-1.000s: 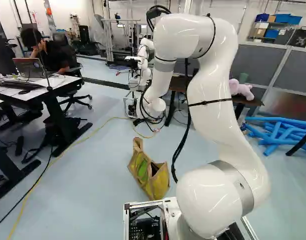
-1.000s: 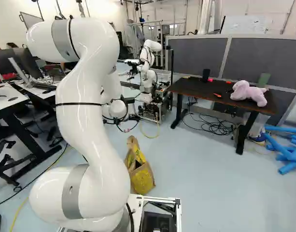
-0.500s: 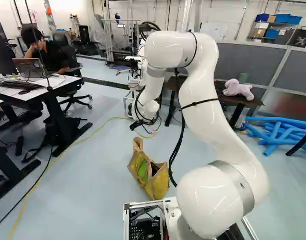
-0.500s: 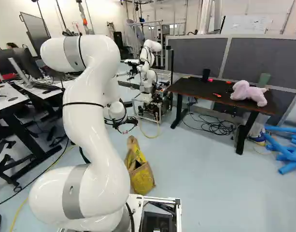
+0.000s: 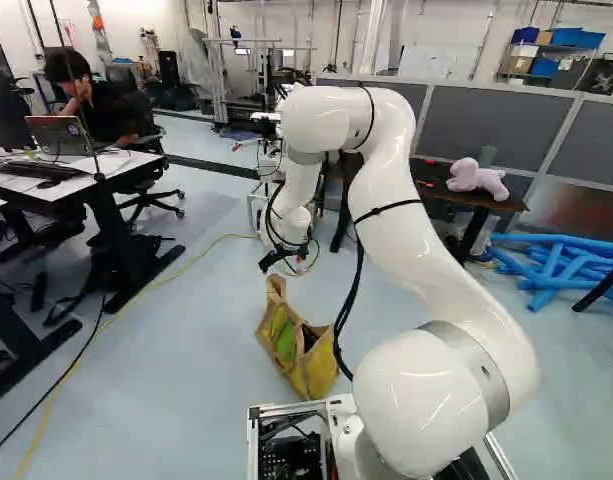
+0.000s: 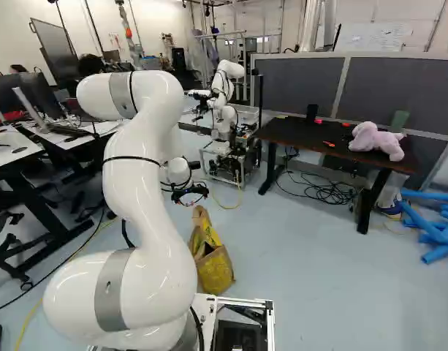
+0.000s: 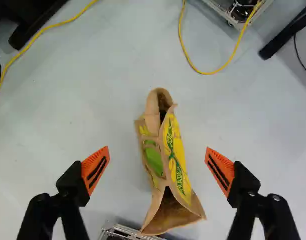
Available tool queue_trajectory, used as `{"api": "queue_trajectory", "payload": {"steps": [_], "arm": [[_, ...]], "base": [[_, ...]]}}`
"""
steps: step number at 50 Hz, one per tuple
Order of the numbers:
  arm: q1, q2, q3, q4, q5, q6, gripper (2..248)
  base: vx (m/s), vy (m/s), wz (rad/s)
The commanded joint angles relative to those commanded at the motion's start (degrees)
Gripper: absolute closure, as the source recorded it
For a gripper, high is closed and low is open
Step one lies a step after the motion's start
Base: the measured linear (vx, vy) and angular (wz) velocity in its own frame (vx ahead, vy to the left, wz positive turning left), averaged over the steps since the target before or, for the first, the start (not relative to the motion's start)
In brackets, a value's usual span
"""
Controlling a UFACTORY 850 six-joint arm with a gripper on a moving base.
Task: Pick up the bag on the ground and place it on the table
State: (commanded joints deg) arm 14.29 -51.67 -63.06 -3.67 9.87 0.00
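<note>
The brown and yellow bag is on the floor, below the gripper and ahead of its fingers, in line with the space between them. It touches neither orange pad. The gripper is released, its fingers spread wide with nothing held. Past the bag, ahead of the gripper, a yellow cable loops over the floor. The bench is well apart from the gripper, to its right, bearing a pink stuffed toy. Another robot stands beyond the gripper.
</note>
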Motion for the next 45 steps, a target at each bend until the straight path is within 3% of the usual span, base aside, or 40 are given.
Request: {"api": "queue_trajectory", "payload": {"steps": [45], "arm": [[-1.01,-9.36,-6.24,-2.93,-9.73,0.0,3]], "base": [[0.0,0.0,0.0]]}}
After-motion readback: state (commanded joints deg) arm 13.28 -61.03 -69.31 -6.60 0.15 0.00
